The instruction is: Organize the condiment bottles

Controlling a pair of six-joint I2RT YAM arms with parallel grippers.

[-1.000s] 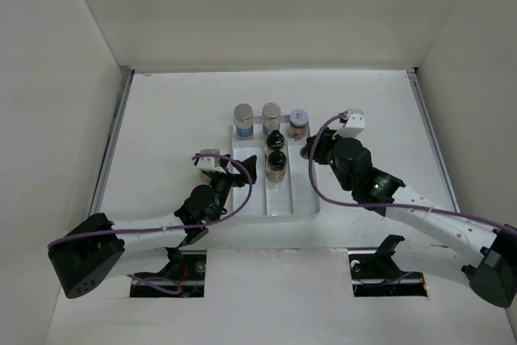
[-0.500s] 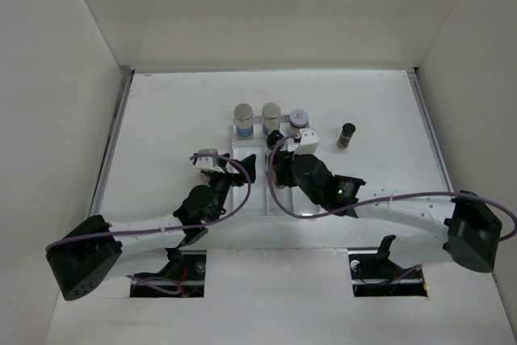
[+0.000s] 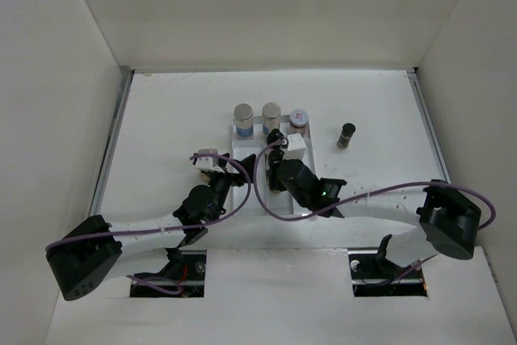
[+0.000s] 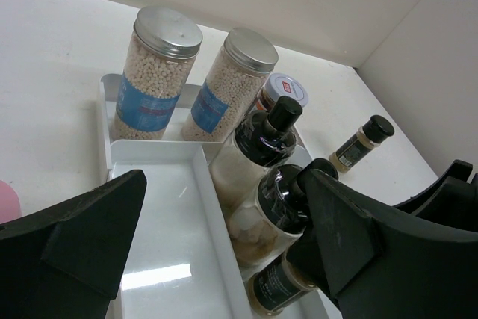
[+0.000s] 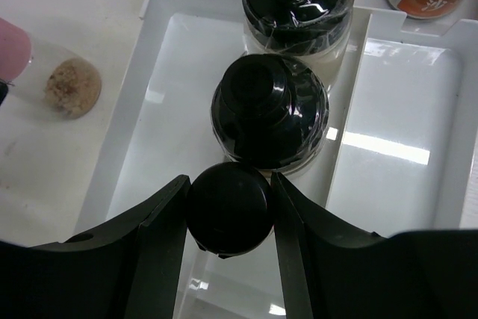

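Observation:
My right gripper point(image 5: 228, 211) is shut on a small black-capped dark bottle point(image 5: 228, 222) and holds it in the middle compartment of the white tray point(image 5: 396, 140), just in front of two cream black-capped bottles point(image 5: 269, 113). In the top view this gripper point(image 3: 279, 169) is over the tray point(image 3: 246, 199). Two silver-lidded cylinders point(image 3: 243, 112) and a white-lidded jar point(image 3: 299, 117) stand at the tray's far end. Another small dark bottle point(image 3: 347, 135) stands on the table to the right. My left gripper point(image 4: 224, 259) is open and empty over the tray's left compartment point(image 4: 172, 214).
A pinkish-lidded jar point(image 5: 45, 72) with brown contents lies on the table left of the tray, under my left arm. The tray's right compartment point(image 5: 403, 184) holds nothing. White walls enclose the table on three sides.
My right arm has swung left from the table's right side to over the tray with the small bottle. This uncovered the other small bottle on the table. The left arm has not moved.

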